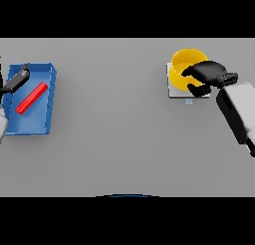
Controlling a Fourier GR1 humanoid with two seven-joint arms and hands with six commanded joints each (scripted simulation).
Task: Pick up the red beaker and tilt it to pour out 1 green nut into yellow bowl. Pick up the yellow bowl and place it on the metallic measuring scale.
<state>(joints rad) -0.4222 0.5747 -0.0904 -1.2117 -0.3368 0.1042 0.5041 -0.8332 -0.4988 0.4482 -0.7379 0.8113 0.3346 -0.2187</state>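
The yellow bowl [183,64] stands on the metallic measuring scale [173,92] at the far right of the table. My right hand [205,74] is at the bowl's right rim with its fingers curled round the rim. The red beaker [32,98] lies tilted inside a blue bin [46,120] at the far left. My left hand [16,79] shows at the left edge, over the bin's upper left part; its fingers are too hard to make out. No green nut is visible.
The blue bin sits against the table's left side. Grey table surface [114,119] spreads between the bin and the scale.
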